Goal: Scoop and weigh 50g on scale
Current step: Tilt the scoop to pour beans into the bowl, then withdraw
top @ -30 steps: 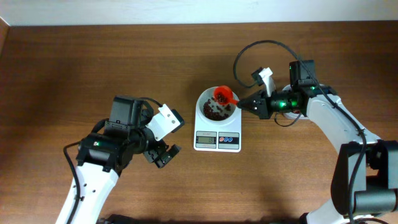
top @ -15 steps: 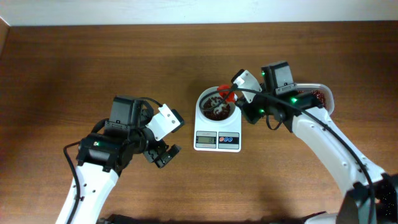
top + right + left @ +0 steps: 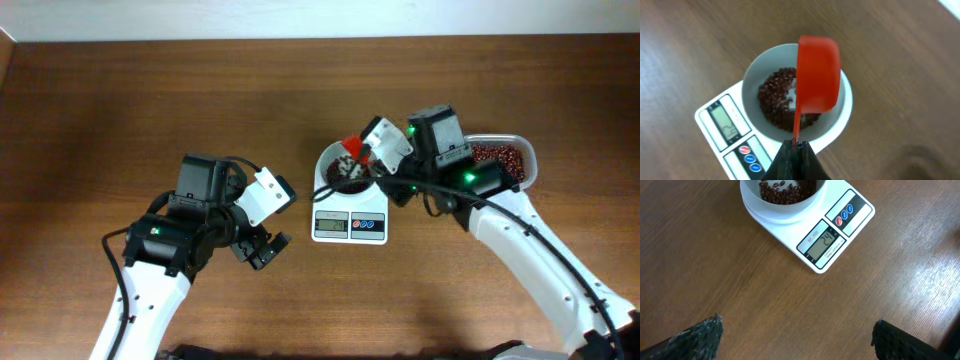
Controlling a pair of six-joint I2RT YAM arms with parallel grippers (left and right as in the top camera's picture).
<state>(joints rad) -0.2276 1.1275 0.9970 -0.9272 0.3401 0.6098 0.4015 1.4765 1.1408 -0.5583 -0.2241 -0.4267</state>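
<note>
Two arms: the right works over the scale (image 3: 840,230) near the middle of the table (image 3: 150,100); the left is parked well to the side.
Beans: a dark red-brown heap of beans (image 3: 775,97) lies in the scale's white bowl (image 3: 752,80); more fill the clear tub (image 3: 530,165) just beyond the right arm.
Red scoop: the red scoop (image 3: 817,70) hangs over the far side of the bowl, rolled so that its back faces the wrist camera. No beans show in it.
Why held so: tipping it above the bowl lets the load fall onto the heap and not onto the wood.
Right gripper: the right gripper (image 3: 796,149) is pinched tight on the thin end of the scoop's handle, jaws all but together. Holding that far end keeps the fingers outside the bowl.
Left gripper: the left gripper (image 3: 262,250) holds its jaws spread wide above bare table, gripping and touching nothing.
Why parked there: its wrist camera looks straight at the display (image 3: 822,242), probably to keep the reading in sight.
Progress: the digits look well short of the target, so more scoops from the tub seem needed.
Risk: a full scoop near the end could overshoot.
</note>
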